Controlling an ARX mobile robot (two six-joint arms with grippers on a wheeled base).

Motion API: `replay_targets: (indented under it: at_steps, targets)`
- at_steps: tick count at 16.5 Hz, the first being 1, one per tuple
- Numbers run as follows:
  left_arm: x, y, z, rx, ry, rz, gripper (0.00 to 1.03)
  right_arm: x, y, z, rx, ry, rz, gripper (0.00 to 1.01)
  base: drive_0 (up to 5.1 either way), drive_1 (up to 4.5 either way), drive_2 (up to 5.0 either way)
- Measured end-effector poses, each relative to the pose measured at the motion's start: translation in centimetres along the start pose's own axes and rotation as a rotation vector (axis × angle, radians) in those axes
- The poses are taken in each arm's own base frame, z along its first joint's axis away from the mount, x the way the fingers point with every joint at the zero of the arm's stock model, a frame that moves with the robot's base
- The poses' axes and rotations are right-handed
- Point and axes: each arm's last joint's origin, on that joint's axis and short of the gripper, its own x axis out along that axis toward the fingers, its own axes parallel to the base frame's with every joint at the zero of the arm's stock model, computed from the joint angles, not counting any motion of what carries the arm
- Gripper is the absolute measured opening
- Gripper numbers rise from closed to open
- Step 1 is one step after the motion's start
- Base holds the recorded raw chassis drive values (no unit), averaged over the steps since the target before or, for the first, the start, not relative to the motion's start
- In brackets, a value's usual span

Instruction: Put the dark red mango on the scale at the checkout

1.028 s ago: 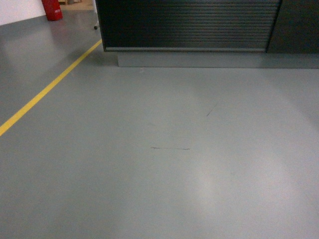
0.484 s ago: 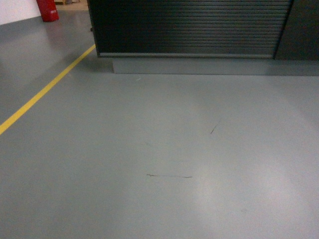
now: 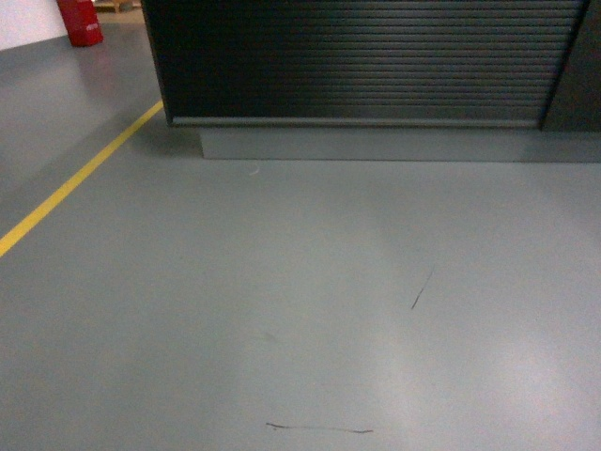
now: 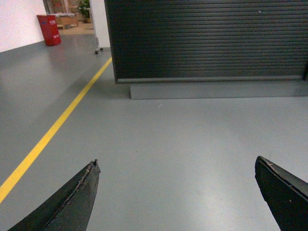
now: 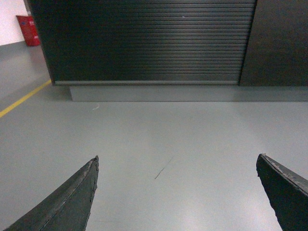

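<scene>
The checkout point(image 3: 366, 61) fills the top of the head view: a dark counter with a ribbed slatted front on a grey plinth point(image 3: 394, 144). It also shows ahead in the left wrist view, checkout point(image 4: 207, 38), and in the right wrist view, checkout point(image 5: 149, 41). The dark red mango and the scale are out of view. My left gripper point(image 4: 177, 161) is open with only grey floor between its black fingers. My right gripper point(image 5: 177, 158) is open too, empty, pointing at the counter. Neither gripper appears in the head view.
A yellow floor line point(image 3: 75, 183) runs diagonally on the left, also seen as the yellow line point(image 4: 57, 125). A red object point(image 3: 80, 21) stands far left by a white wall. Grey floor point(image 3: 300, 301) with dark scuff marks lies before the counter. A plain dark panel point(image 5: 281, 41) adjoins the slats.
The counter has grown larger and lower in the head view, and the floor scuffs have slid toward the bottom edge: the base has rolled closer to the checkout.
</scene>
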Motion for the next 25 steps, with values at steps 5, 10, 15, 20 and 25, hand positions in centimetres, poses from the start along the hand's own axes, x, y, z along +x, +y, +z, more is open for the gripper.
replay_targets:
  at_steps: [5, 10, 15, 20, 25]
  targets:
    - [0.0, 0.0, 0.0, 0.0, 0.0, 0.0, 0.98, 0.0, 0.0, -0.03, 0.0, 0.003, 0.0, 0.98, 0.0, 0.0, 0.0]
    - [0.0, 0.0, -0.03, 0.0, 0.003, 0.0, 0.98, 0.0, 0.0, 0.0, 0.0, 0.0, 0.0, 0.98, 0.0, 0.0, 0.0]
    - [0.0, 0.0, -0.03, 0.0, 0.003, 0.0, 0.98, 0.0, 0.0, -0.02, 0.0, 0.002, 0.0, 0.98, 0.0, 0.0, 0.0]
    - [0.0, 0.0, -0.04, 0.0, 0.004, 0.0, 0.98, 0.0, 0.0, -0.03, 0.0, 0.003, 0.0, 0.98, 0.0, 4.35, -4.3]
    - [0.0, 0.0, -0.05, 0.0, 0.005, -0.001, 0.98, 0.0, 0.0, -0.05, 0.0, 0.005, 0.0, 0.98, 0.1, 4.46, -4.2]
